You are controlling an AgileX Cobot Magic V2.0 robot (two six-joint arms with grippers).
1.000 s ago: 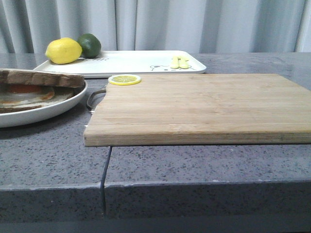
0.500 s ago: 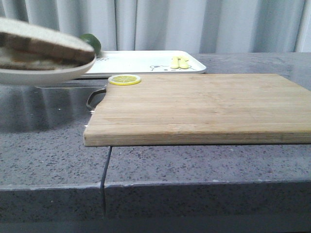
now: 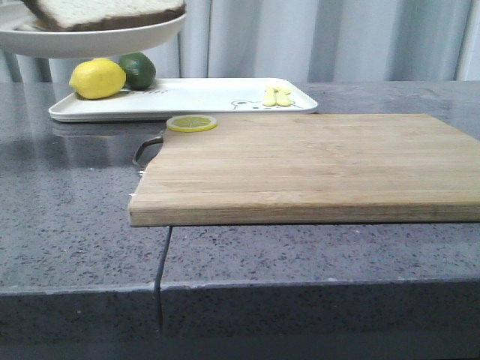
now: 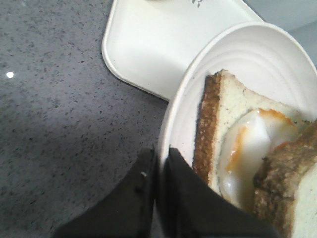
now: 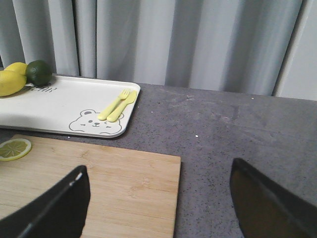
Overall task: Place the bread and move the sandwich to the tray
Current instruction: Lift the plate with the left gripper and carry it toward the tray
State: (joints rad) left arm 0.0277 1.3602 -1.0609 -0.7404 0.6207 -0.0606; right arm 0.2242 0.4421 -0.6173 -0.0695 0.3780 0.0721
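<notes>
The round white plate (image 3: 90, 41) with the sandwich hangs in the air at the top left of the front view, above the tray's left end. The thick bread slice (image 3: 105, 11) lies on top. In the left wrist view my left gripper (image 4: 159, 158) is shut on the plate's rim (image 4: 173, 124); the fried egg (image 4: 252, 144) shows between bread slices (image 4: 223, 114). The white tray (image 3: 210, 97) lies at the back, and also shows in the left wrist view (image 4: 148, 44) and the right wrist view (image 5: 64, 106). My right gripper (image 5: 158, 198) is open and empty over the cutting board's right end.
A wooden cutting board (image 3: 300, 165) fills the table's middle, a lemon slice (image 3: 192, 123) at its back left corner. On the tray lie a lemon (image 3: 97, 78), an avocado (image 3: 138, 69) and a small yellow fork and spoon (image 3: 277, 96). Grey curtains hang behind.
The plate with the sandwich has risen from the table at the left and moved up and back, now high above the tray's left end. The lemon shows again.
</notes>
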